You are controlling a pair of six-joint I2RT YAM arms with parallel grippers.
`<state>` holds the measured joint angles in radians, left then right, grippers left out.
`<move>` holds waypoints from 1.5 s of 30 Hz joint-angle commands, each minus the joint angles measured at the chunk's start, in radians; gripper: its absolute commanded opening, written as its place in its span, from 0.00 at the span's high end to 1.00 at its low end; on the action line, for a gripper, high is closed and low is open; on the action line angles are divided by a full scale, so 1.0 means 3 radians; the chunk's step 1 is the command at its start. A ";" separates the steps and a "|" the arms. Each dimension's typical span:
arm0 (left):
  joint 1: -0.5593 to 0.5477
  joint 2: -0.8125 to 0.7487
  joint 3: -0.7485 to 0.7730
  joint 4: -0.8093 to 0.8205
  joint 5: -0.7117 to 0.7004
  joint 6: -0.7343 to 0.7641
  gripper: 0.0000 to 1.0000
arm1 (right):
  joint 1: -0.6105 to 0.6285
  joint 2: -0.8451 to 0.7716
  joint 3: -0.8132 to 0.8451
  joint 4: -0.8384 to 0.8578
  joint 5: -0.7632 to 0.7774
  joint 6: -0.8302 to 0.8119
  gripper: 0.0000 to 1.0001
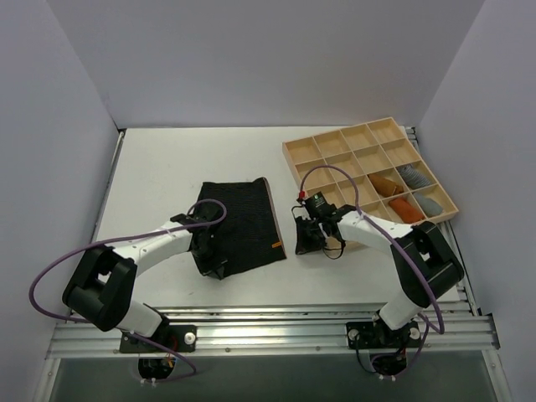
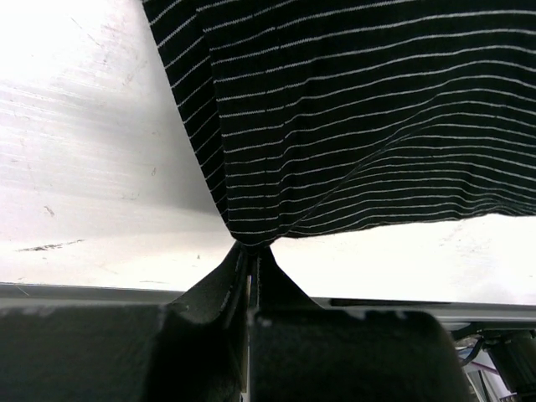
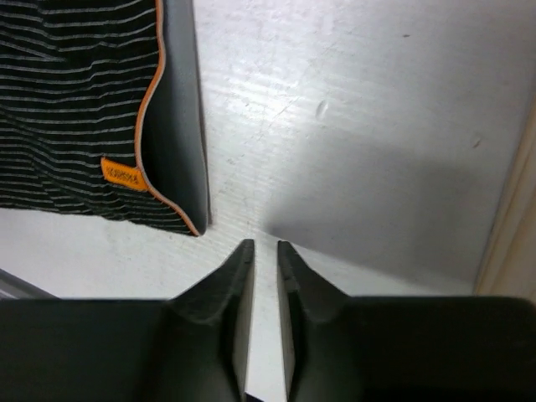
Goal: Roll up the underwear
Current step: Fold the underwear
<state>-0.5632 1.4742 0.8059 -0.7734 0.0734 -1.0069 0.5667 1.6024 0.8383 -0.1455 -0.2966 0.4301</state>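
The underwear [image 1: 243, 222] is black with thin pale stripes and orange trim, and lies spread flat on the white table. My left gripper [image 1: 208, 251] is at its near left edge. In the left wrist view that gripper [image 2: 251, 249] is shut on a bunched corner of the underwear [image 2: 360, 126], which lifts slightly there. My right gripper [image 1: 310, 239] stands just right of the garment. Its jaws [image 3: 265, 244] are open by a narrow gap with only bare table between them. The underwear [image 3: 75, 109] with its orange label lies up and to their left, untouched.
A wooden divided tray [image 1: 289, 149] sits at the back right, holding orange rolls [image 1: 387, 182] and grey rolls [image 1: 412, 174]. Its edge [image 3: 511, 226] shows right of my right gripper. White walls enclose the table and a metal rail runs along the near edge.
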 commanded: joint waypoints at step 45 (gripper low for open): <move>-0.0050 -0.0082 -0.0012 0.0062 0.0093 0.0028 0.98 | 0.0315 -0.0187 -0.0279 0.0403 -0.0060 0.0300 0.73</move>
<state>-0.5743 1.4658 0.7807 -0.7601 0.0944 -0.9878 0.6617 1.5852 0.7601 -0.0021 -0.3260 0.5171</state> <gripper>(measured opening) 0.040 0.241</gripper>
